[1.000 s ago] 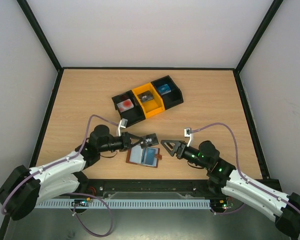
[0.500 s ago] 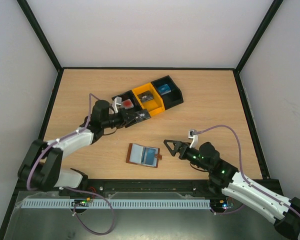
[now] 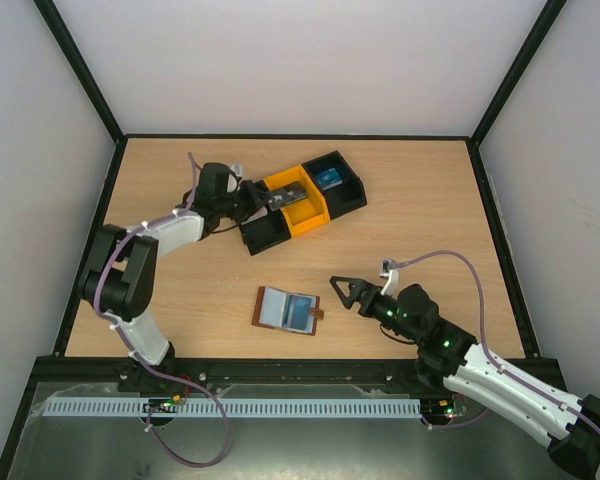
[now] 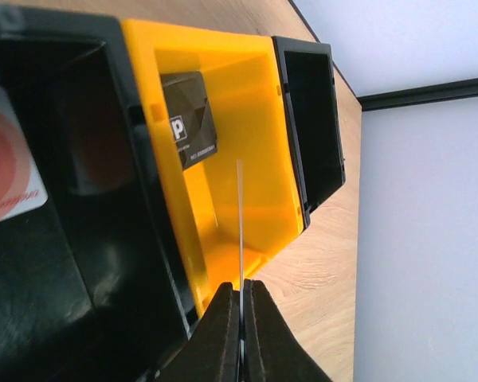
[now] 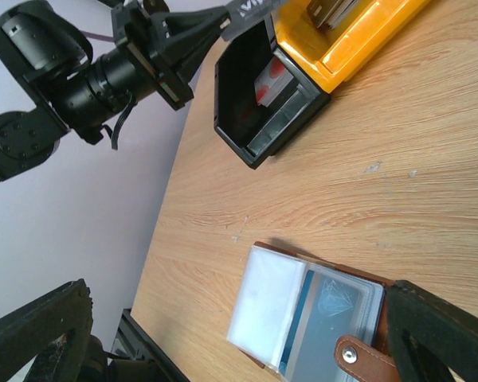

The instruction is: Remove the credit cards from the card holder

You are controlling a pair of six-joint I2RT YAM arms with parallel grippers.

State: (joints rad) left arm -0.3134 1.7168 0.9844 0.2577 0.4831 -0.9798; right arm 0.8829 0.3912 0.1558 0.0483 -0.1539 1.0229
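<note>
The left tool [image 4: 240, 306] has just swung well away from the near side of the surface [image 3: 420, 220] and now hangs above the orange bin [image 3: 315, 215], where a second ago it was higher up beside the card holder [image 3: 288, 310]. Its fingers are pinched together on the dark grey card [image 4: 240, 223]. The left wrist view sees that card edge-on as a thin line standing over the bin's open mouth. Another dark card [image 4: 190, 118] with white marks already lies flat inside the same bin.

So one card looks to be out and carried; I would say all it needs now is to be let go so it drops in beside the other.

The card holder has stayed put, well apart from the orange bin on the side nearer the arms. It lies spread open with its clear sleeves up. The blue card [image 5: 323, 314] is still tucked in a sleeve on the strap side, so the job is only partly done.

The right tool [image 3: 338, 292] is also well clear of the bin, on the holder's strap side. Its fingers are spread apart and holding nothing, close by the strap tab [image 5: 358, 350] but, as far as I can tell, not touching it. It looks placed to steady the holder for the blue card.
</note>
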